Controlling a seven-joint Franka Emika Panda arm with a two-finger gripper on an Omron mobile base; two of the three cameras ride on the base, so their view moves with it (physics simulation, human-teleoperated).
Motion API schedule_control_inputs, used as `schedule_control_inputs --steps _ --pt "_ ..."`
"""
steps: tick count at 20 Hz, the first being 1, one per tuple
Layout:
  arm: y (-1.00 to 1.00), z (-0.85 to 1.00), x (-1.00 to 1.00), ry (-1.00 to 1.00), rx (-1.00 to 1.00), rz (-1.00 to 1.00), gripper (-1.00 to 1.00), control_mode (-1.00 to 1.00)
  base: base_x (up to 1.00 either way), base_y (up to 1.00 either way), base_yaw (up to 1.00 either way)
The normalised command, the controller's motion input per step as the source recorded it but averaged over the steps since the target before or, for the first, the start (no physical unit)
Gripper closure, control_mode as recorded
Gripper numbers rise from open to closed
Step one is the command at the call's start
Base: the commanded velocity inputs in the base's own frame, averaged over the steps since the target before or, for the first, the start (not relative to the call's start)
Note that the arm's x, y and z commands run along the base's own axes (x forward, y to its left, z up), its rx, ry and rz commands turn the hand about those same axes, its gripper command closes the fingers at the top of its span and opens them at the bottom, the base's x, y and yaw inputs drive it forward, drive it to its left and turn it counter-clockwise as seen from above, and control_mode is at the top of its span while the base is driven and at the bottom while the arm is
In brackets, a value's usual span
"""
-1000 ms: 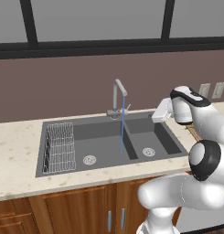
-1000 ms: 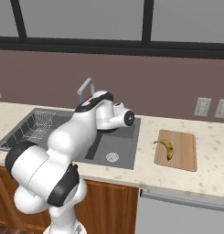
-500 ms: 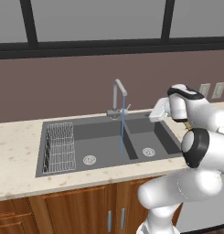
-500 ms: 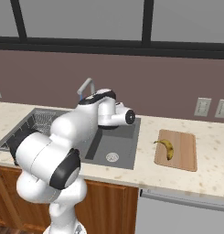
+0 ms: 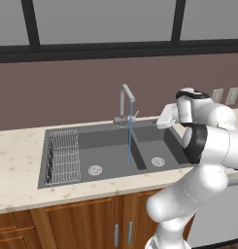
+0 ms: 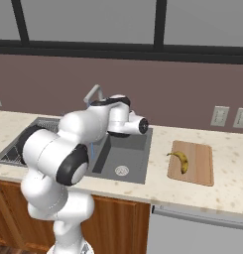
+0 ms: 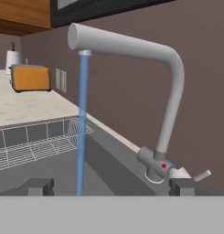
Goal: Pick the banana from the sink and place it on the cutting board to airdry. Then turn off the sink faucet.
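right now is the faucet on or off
On. A thin blue stream runs from the sink faucet spout down into the sink; the left base view shows it too.

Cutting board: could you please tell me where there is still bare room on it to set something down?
The cutting board is bare over its right half and near end. The banana lies along its left side, so that strip is taken. Bare counter borders the board to the right, below the wall outlets.
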Motion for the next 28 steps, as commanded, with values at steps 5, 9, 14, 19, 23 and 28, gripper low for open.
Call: schedule_control_inputs --steps 5,9,14,19,23,28 --pt "0.00 0.00 0.29 0.00 0.00 0.02 -1.00 -1.00 0.00 0.00 0.00" --pt "0.00 -0.14 0.27 0.00 0.00 0.01 -1.00 -1.00 0.00 0.00 0.00" --pt "0.00 -0.16 0.28 0.00 0.00 0.01 -1.00 -1.00 0.00 0.00 0.00" --pt "0.01 -0.09 0.31 0.00 0.00 0.01 -1.00 -1.00 0.00 0.00 0.00" --pt "0.00 -0.12 0.32 0.00 0.01 0.01 -1.00 -1.00 0.00 0.00 0.00" --pt "0.00 -0.17 0.27 0.00 0.00 0.01 -1.00 -1.00 0.00 0.00 0.00"
